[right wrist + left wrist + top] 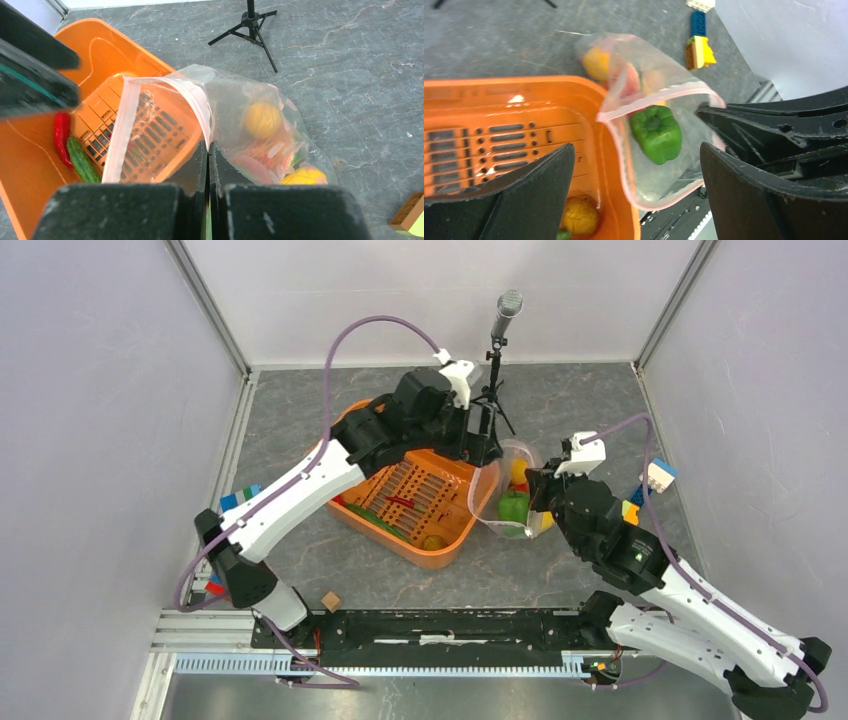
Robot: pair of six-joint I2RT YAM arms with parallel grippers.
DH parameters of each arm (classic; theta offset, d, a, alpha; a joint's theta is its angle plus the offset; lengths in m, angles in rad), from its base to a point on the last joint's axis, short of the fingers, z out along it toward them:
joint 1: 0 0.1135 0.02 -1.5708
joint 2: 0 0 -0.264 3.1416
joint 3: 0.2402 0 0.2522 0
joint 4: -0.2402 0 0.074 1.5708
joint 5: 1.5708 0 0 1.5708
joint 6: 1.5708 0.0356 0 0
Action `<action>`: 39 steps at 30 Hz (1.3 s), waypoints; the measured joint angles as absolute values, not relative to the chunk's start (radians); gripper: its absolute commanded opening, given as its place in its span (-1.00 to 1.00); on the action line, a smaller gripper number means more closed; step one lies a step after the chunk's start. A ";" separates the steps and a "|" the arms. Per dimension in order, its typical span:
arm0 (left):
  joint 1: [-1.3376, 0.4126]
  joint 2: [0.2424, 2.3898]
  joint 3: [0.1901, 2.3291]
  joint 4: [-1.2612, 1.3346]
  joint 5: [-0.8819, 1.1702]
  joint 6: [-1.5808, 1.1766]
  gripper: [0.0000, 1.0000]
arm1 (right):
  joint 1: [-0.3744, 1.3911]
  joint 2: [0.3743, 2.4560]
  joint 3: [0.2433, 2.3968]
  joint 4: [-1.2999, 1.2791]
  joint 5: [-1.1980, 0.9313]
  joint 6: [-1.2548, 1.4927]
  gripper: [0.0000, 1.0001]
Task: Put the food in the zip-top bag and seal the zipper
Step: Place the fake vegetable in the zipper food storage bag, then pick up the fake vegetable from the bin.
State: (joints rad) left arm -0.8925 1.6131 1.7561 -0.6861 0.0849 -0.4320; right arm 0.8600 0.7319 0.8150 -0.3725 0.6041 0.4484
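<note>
The zip-top bag (235, 95) hangs with its open mouth beside the orange basket's right rim. My right gripper (208, 147) is shut on the bag's pink zipper (200, 100) edge, holding the mouth up. A green bell pepper (657, 132) lies inside the bag, with yellow pieces (262, 120) and reddish food deeper in. My left gripper (636, 165) hangs open above the bag's mouth with nothing between its fingers. In the basket (445, 550) lie a red pepper (61, 137), a long green cucumber (82, 162) and a yellow piece (580, 216).
A microphone on a small black tripod (497, 370) stands just behind the basket and bag. Coloured building blocks (655, 480) lie to the right of the bag, more blocks (240, 498) at the left, and a small wooden cube (331, 601) near the front rail.
</note>
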 measured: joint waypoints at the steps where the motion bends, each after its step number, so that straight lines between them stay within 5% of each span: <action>1: -0.884 1.591 1.742 -0.687 0.064 -0.432 1.00 | 0.860 0.709 0.789 -0.348 0.600 0.435 -1.00; 14: -0.776 1.436 1.493 -0.896 -0.052 -0.509 1.00 | 0.860 0.546 0.590 -0.300 0.570 0.387 -1.00; 31: -0.659 1.651 1.436 -0.939 0.007 -0.712 0.45 | 0.860 0.600 0.545 -0.294 0.567 0.290 -1.00; 34: -0.654 1.669 1.427 -0.925 0.009 -0.780 0.22 | 0.859 0.609 0.545 -0.292 0.575 0.278 -1.00; 39: -0.654 1.662 1.307 -0.837 0.009 -0.954 0.20 | 0.855 0.607 0.545 -0.292 0.581 0.268 -1.00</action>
